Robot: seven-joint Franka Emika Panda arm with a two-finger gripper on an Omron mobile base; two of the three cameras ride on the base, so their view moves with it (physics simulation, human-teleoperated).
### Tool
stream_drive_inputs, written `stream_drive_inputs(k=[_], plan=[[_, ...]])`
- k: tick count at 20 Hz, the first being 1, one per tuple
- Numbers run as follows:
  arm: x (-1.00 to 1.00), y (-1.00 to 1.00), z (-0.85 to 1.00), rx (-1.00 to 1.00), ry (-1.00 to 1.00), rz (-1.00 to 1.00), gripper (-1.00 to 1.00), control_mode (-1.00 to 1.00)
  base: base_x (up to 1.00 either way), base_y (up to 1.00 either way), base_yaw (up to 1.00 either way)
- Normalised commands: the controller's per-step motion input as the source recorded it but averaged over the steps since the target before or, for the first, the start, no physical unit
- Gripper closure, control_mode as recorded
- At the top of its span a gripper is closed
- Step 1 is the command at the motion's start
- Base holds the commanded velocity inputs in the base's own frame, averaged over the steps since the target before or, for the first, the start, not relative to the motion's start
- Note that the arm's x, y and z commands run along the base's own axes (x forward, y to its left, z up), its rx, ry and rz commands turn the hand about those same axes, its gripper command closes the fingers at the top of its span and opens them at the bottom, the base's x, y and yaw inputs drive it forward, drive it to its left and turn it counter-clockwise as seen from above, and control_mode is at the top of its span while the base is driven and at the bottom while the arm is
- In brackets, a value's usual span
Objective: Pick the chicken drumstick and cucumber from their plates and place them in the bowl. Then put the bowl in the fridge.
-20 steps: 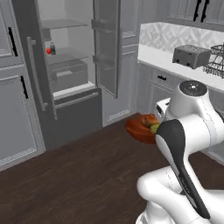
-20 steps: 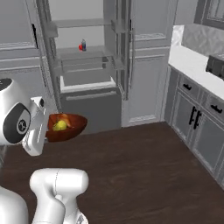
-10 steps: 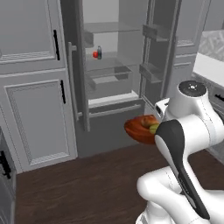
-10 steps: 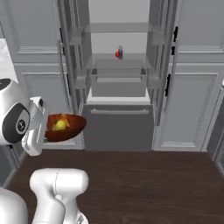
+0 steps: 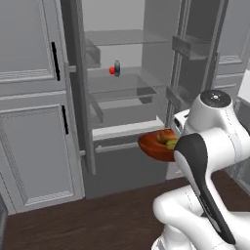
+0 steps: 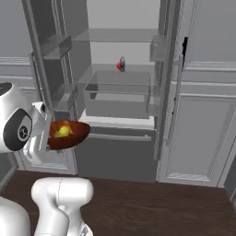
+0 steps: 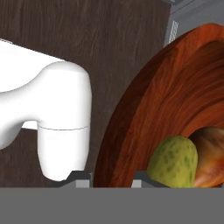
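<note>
**Pincer holds loaded bowl before the open fridge**

Clamped on the rim of the bowl (image 7: 144, 109), the pincer (image 7: 111, 177) has one fingertip on each side of the wall, at the bottom centre of the hand view. Inside the reddish-brown bowl the cucumber (image 7: 173, 161) lies against the chicken drumstick (image 7: 211, 153), at lower right of that view. In the left base view the bowl (image 5: 155, 146) sits right of centre, carried off the floor in front of the fridge (image 5: 128, 93); in the right base view it appears at left centre (image 6: 73, 136). The fridge doors stand open. A small red fruit (image 6: 119, 66) and a bottle (image 6: 122, 63) rest on a glass shelf, upper centre.
</note>
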Motion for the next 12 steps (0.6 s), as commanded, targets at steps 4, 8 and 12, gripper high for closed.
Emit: stream_drive_inputs(k=[4,8,12], plan=[[0.0,0.0,0.0,0.0,0.0,0.0,1.0,1.0,0.88,-0.26,0.0],[0.0,0.0,0.0,0.0,0.0,0.0,1.0,1.0,0.89,-0.15,0.0],[0.0,0.0,0.0,0.0,0.0,0.0,1.0,1.0,0.83,-0.25,0.0]])
